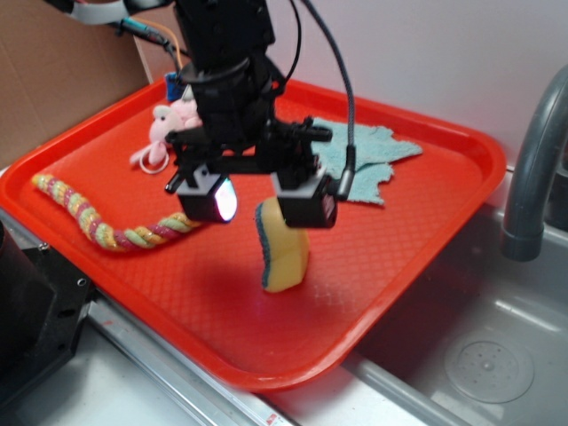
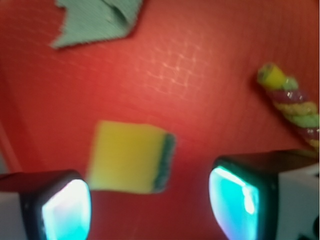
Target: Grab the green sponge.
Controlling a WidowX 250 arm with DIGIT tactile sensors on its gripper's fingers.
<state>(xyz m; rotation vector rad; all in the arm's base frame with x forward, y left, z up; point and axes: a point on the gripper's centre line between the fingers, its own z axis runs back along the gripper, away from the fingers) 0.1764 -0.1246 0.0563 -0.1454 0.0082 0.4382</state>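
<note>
Spread wide, my gripper (image 1: 257, 206) (image 2: 150, 205) hangs low over a red plastic tray (image 1: 426, 222) (image 2: 200, 75), its two black fingers with glowing blue-white pads well apart and holding nothing.

The tray has a fine grid texture and sits across the edge of a grey metal sink (image 1: 479, 337), beside a grey faucet (image 1: 532, 151). Several things lie on it. A crumpled light teal cloth (image 1: 364, 155) (image 2: 95, 20) is at the far side. A twisted rope of yellow, pink and green strands (image 1: 89, 222) (image 2: 292, 107) stretches along the near left.

The green sponge (image 1: 286, 253) (image 2: 130, 157) stands on end near the tray's middle, in the gap between my fingers and much closer to one than the other. It is a block of yellow foam with a thin, dark grey-green scouring layer along one face. In the wrist view, its edge meets one finger pad (image 2: 65, 210); I cannot tell whether they actually touch.

A small pink plush toy (image 1: 173, 124) lies at the far left, partly hidden behind my arm.
</note>
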